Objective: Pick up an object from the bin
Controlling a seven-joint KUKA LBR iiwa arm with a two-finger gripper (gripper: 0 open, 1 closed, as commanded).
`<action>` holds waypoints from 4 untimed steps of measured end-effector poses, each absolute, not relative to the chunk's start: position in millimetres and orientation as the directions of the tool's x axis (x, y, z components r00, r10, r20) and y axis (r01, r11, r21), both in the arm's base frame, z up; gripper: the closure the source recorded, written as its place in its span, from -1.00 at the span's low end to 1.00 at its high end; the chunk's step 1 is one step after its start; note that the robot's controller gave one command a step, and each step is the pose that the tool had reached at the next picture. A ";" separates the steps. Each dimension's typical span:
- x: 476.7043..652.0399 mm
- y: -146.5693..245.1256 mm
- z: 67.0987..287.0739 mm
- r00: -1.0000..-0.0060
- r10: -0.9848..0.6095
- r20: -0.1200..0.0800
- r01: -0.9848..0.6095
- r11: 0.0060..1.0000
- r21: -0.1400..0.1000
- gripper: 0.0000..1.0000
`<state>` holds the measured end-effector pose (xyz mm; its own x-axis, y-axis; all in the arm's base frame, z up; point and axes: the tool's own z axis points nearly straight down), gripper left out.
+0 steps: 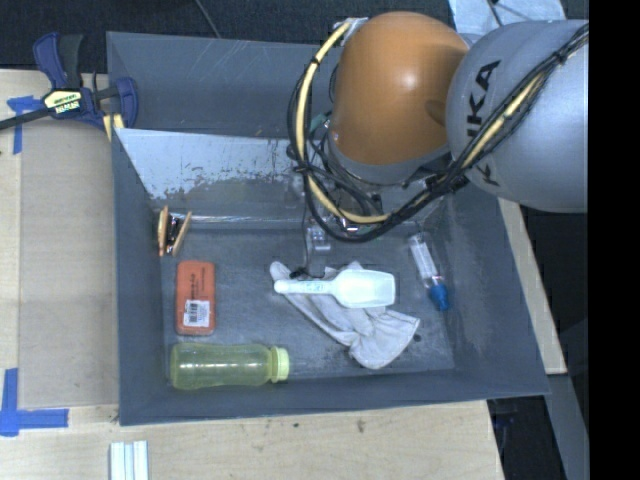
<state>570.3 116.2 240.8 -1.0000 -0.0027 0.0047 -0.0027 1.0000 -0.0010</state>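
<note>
White scoop [345,288], dead centre of the bin [140,368], its handle pointing toward the left wall and its bowl resting on a crumpled white cloth [375,338]. That's what the end effector [315,248] hangs over, right at the handle end.

The arm's orange cover [395,88] looms over the far right corner and hides most of the tool, so I cannot tell whether the end effector is wide or narrow.

Next down in size, a yellow-green bottle [225,365] lies along the near wall toward the left corner. An orange block [196,296] sits by the left wall, a blue-tipped syringe [427,266] is off by the right wall, and a small clip [172,230] is at the far left.

My worry is that a close on that slim handle could snag the cloth too. Or the heavier bowl could swing and slip free.
</note>
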 end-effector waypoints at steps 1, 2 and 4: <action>571.4 115.7 245.8 -1.000 0.000 -0.003 0.000 1.000 0.001 -1.00; 572.4 99.8 204.9 -1.000 -0.014 -0.011 -0.014 1.000 0.002 -1.00; 567.8 74.1 115.5 -1.000 -0.017 0.001 -0.017 1.000 0.000 -1.00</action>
